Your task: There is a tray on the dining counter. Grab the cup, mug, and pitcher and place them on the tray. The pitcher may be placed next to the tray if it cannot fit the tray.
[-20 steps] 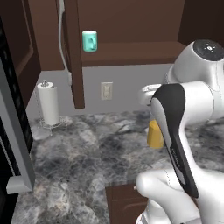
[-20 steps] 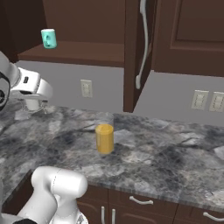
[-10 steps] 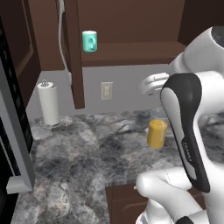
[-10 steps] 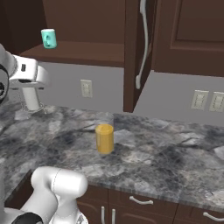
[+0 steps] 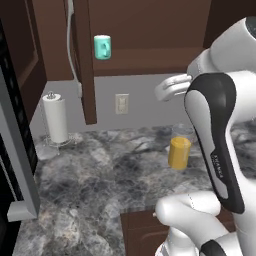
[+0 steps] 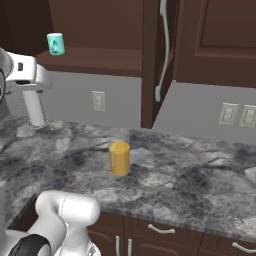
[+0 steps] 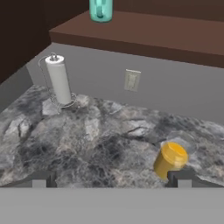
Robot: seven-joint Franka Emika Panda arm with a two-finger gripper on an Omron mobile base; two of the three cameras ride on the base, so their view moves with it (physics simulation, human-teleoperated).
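Teal mug point(image 7: 101, 9) sits upright on the cabinet shelf point(image 7: 144, 37), high above and well apart from the gripper point(image 7: 111, 179), whose fingers are spread wide, holding nothing.

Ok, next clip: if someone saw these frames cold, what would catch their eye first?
Probably the pitcher, a clear cylinder of orange-yellow liquid standing alone on the grey marbled counter. Next, the teal mug up on the brown shelf of the open wall cabinet, well above the counter. Then the white paper towel roll on its stand at the back, against the wall.
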